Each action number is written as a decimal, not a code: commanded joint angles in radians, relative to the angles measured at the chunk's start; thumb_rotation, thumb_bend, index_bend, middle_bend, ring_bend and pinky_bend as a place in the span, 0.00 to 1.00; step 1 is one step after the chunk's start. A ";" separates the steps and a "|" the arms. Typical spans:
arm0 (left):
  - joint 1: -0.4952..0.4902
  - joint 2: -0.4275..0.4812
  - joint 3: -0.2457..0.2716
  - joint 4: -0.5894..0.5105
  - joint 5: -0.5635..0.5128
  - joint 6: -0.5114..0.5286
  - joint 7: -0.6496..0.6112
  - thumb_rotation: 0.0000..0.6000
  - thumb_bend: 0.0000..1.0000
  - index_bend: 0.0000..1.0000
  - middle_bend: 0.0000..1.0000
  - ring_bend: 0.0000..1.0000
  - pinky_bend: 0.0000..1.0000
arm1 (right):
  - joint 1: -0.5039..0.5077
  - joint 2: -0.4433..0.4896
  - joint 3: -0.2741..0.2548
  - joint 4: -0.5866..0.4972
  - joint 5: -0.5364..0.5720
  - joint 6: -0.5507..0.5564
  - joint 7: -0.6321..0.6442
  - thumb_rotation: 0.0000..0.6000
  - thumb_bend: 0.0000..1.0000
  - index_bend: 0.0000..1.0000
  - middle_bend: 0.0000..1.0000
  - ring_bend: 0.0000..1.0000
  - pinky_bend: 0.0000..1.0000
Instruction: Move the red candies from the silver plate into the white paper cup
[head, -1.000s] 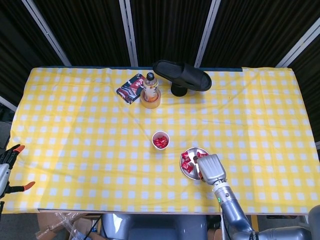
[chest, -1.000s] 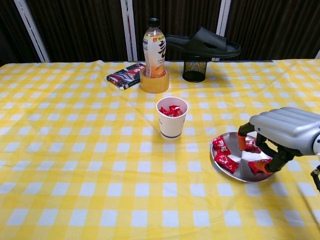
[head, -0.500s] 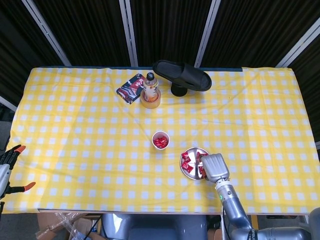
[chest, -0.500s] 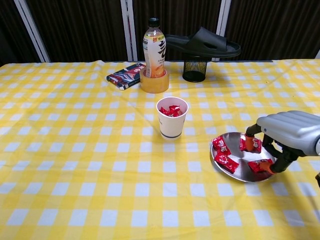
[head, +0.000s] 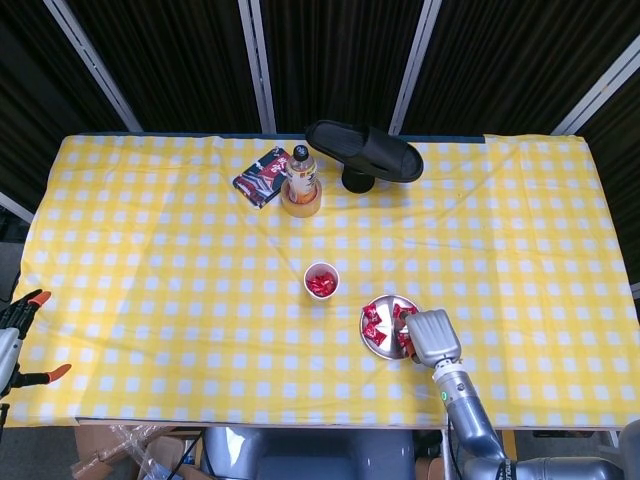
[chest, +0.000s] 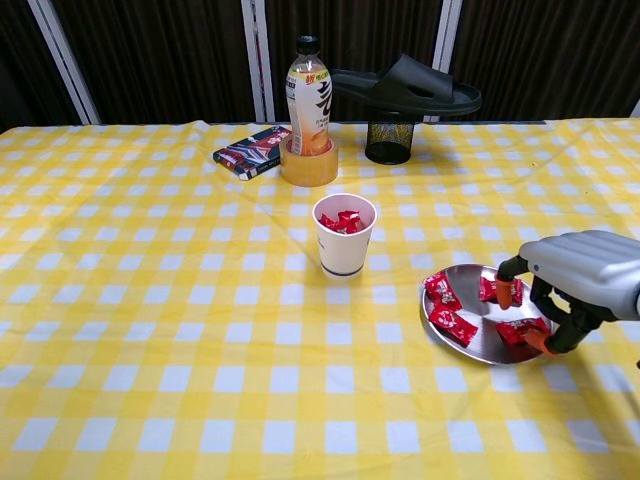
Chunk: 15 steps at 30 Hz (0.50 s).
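Note:
The white paper cup stands mid-table with red candies inside. To its right lies the silver plate with several red candies. My right hand is lowered at the plate's right edge, palm down. Its orange fingertips are apart; one touches a candy at the plate's back and the thumb tip sits beside another candy. Nothing is gripped. My left hand shows only in the head view, off the table's left front corner, fingers spread and empty.
At the back stand a drink bottle inside a yellow tape roll, a dark packet, and a black slipper lying on a black mesh holder. Yellow checked cloth covers the table.
My right hand has slid right and back toward the plate's edge, uncovering the candies at the plate's right side. Cup, plate and left hand have not moved.

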 joint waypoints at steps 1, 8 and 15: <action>0.000 0.000 0.000 0.000 0.001 0.000 0.000 1.00 0.04 0.00 0.00 0.00 0.00 | -0.003 -0.004 0.000 0.007 -0.006 -0.004 0.004 1.00 0.39 0.42 0.82 0.93 0.98; 0.001 0.001 0.000 0.000 0.000 0.000 -0.002 1.00 0.04 0.00 0.00 0.00 0.00 | -0.011 -0.013 0.002 0.036 -0.002 -0.020 0.014 1.00 0.39 0.47 0.82 0.93 0.98; 0.000 0.001 0.000 -0.001 0.001 0.000 -0.002 1.00 0.04 0.00 0.00 0.00 0.00 | -0.017 -0.017 0.003 0.056 -0.008 -0.034 0.027 1.00 0.39 0.52 0.82 0.93 0.98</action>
